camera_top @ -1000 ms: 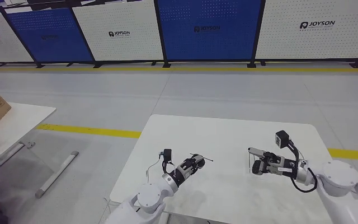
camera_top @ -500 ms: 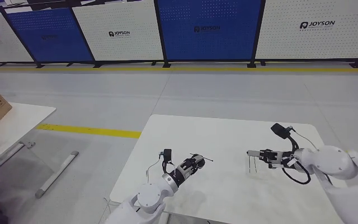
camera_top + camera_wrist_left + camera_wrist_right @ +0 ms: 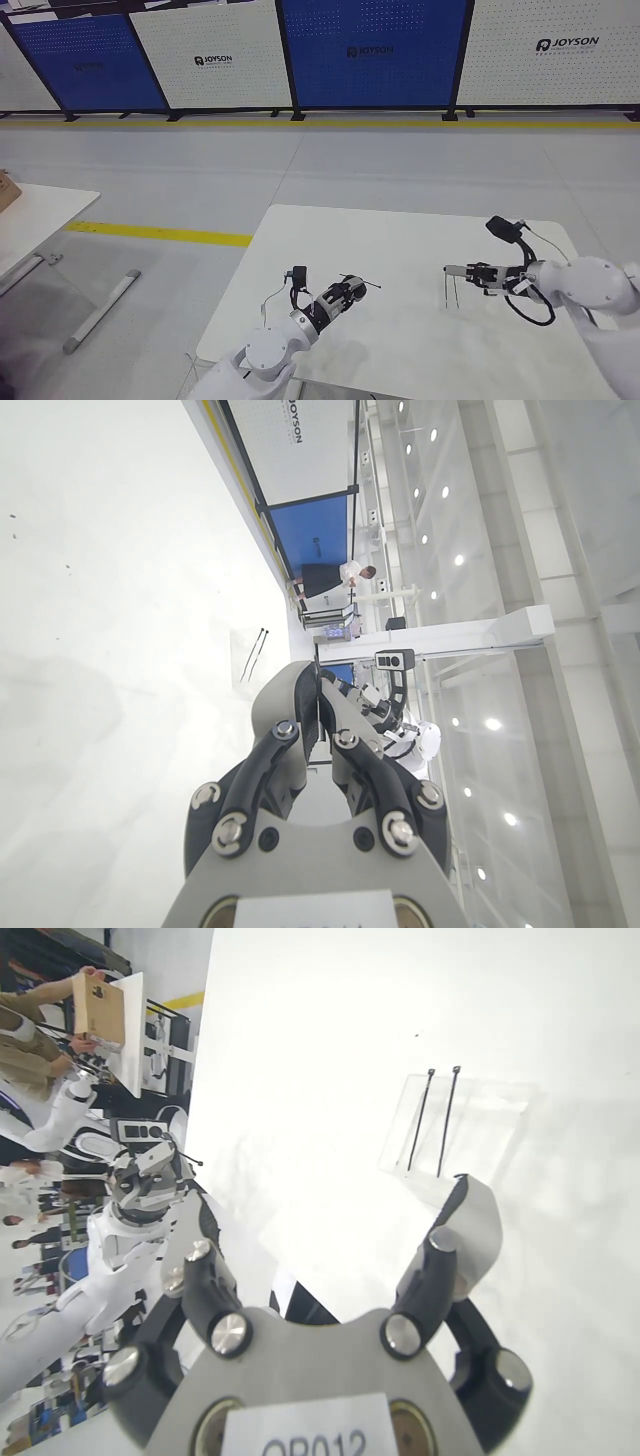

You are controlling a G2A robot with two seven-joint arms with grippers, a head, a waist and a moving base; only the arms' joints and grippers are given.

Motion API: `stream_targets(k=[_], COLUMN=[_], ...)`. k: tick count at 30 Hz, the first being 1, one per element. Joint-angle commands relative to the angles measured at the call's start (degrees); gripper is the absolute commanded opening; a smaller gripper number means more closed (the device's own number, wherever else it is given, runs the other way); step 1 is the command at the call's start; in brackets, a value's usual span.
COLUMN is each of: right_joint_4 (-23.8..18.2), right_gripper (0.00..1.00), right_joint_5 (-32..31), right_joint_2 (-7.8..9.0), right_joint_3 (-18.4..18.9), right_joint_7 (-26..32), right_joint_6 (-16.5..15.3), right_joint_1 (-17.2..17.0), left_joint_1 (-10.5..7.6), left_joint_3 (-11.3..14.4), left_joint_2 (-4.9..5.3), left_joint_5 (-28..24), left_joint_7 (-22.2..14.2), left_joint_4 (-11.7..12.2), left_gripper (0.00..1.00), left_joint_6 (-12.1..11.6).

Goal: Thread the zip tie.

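left gripper (image 3: 348,291) high over the near-left part of the white table (image 3: 400,235), jaws pressed together on a thin black zip tie (image 3: 369,285). strap clamped edge-on between the dark pads (image 3: 306,700), one end poking out beyond the gripper toward the table's middle. right gripper (image 3: 332,1200) over the table's right side, spread wide apart, nothing held. just ahead of it, a pair of spare zip ties (image 3: 419,1123) lying side by side and parallel on a clear plastic sheet (image 3: 485,1123), heads at the far end, tails close to one open fingertip (image 3: 470,1198). both grippers well apart, facing each other across the tabletop.
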Motion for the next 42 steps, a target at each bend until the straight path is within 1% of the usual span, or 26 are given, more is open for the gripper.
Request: stream_targets(k=[1, 4, 6, 7, 11, 23, 25, 27, 29, 32, 35, 38, 42], right_joint_4=[2.23, 6.03, 8.79, 10.85, 18.45, 18.45, 17.82, 16.57, 15.17, 13.79, 15.77, 18.15, 18.15], right_gripper=[1.0, 1.0, 1.0, 1.0, 1.0, 1.0, 1.0, 1.0, 1.0, 1.0, 1.0, 1.0, 1.0], right_joint_5=[-1.73, -3.13, -4.46, -4.64, -2.88, -2.88, -2.68, -2.44, -3.54, -4.78, -3.63, -2.42, -2.42], right_joint_2=[-0.31, -1.44, -2.38, -3.1, -5.46, -5.46, -5.36, -4.96, -4.55, -4.29, -4.79, -5.53, -5.53], right_joint_3=[-1.48, -5.72, -8.67, -10.52, -15.03, -15.03, -14.39, -13.28, -12.62, -12.53, -13.14, -14.0, -14.0], right_joint_7=[0.81, 2.45, 2.25, 1.89, 1.04, 1.04, -1.99, -3.78, -4.95, -5.28, -5.14, -6.08, -6.08], right_joint_6=[-1.95, -4.51, -5.19, -5.48, -7.03, -7.03, -8.99, -11.96, -12.81, -12.98, -13.38, -15.48, -15.48], right_joint_1=[2.2, 5.69, 7.82, 9.07, 12.78, 12.78, 11.65, 10.14, 8.7, 6.99, 7.5, 8.61, 8.61], left_joint_1=[0.0, 0.0, 0.0, 0.0, 0.0, 0.0, 0.0, 0.0, 0.0, 0.0, 0.0, 0.0, 0.0], left_joint_3=[0.0, 0.0, 0.0, 0.0, 0.0, 0.0, 0.0, 0.0, 0.0, 0.0, 0.0, 0.0, 0.0], left_joint_2=[0.0, 0.0, 0.0, 0.0, 0.0, 0.0, 0.0, 0.0, 0.0, 0.0, 0.0, 0.0, 0.0], left_joint_5=[0.0, 0.0, 0.0, 0.0, 0.0, 0.0, 0.0, 0.0, 0.0, 0.0, 0.0, 0.0, 0.0], left_joint_7=[0.0, 0.0, 0.0, 0.0, 0.0, 0.0, 0.0, 0.0, 0.0, 0.0, 0.0, 0.0, 0.0], left_joint_4=[0.0, 0.0, 0.0, 0.0, 0.0, 0.0, 0.0, 0.0, 0.0, 0.0, 0.0, 0.0, 0.0], left_gripper=[0.0, 0.0, 0.0, 0.0, 0.0, 0.0, 0.0, 0.0, 0.0, 0.0, 0.0, 0.0, 0.0], left_joint_6=[0.0, 0.0, 0.0, 0.0, 0.0, 0.0, 0.0, 0.0, 0.0, 0.0, 0.0, 0.0, 0.0])
